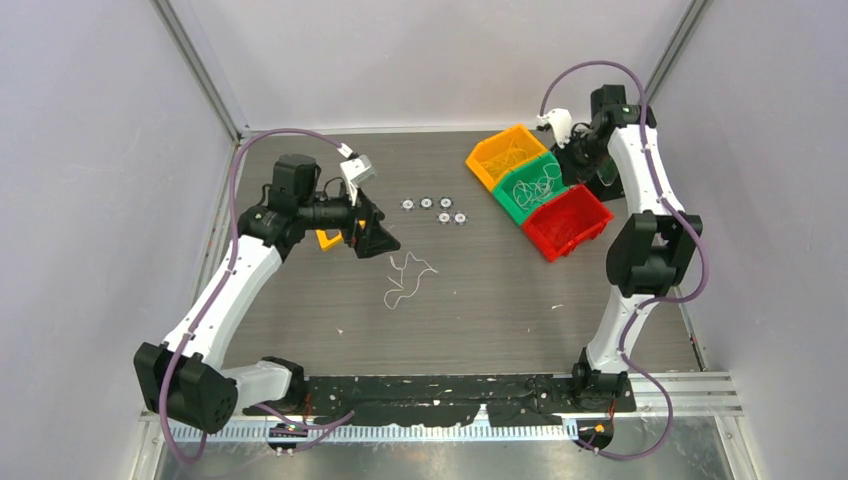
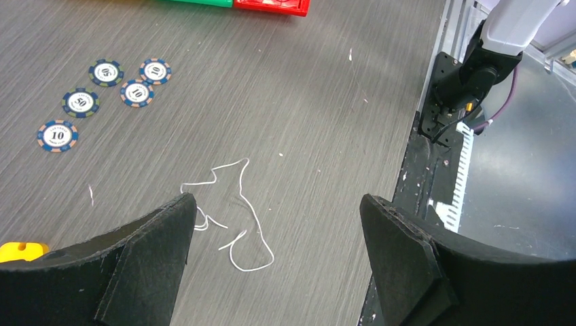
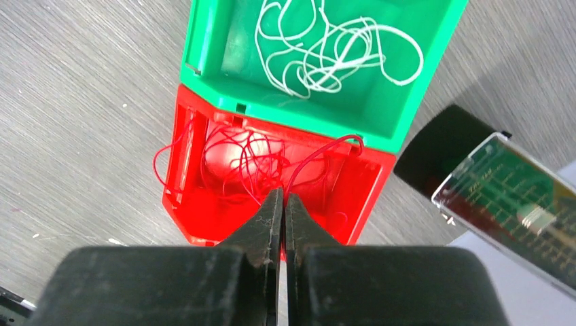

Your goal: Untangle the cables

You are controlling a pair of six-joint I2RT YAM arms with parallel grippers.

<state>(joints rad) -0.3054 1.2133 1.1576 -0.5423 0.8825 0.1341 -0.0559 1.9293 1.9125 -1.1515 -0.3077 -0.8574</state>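
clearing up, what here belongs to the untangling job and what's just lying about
Job: loose thin white cable; white cables in green plastic bin; red cables in red plastic bin; yellow cables in orange plastic bin.
Lying about: five round poker chips; small yellow piece.

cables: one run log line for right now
left gripper open near loose white cable | right gripper shut over red cables in red bin | grip unclear

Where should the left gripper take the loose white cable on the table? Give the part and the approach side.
Take the white cable on its long single run, away from the small curls at its left end. It lies flat on the table, so probably come straight down with the open left gripper, fingers straddling the strand crosswise.
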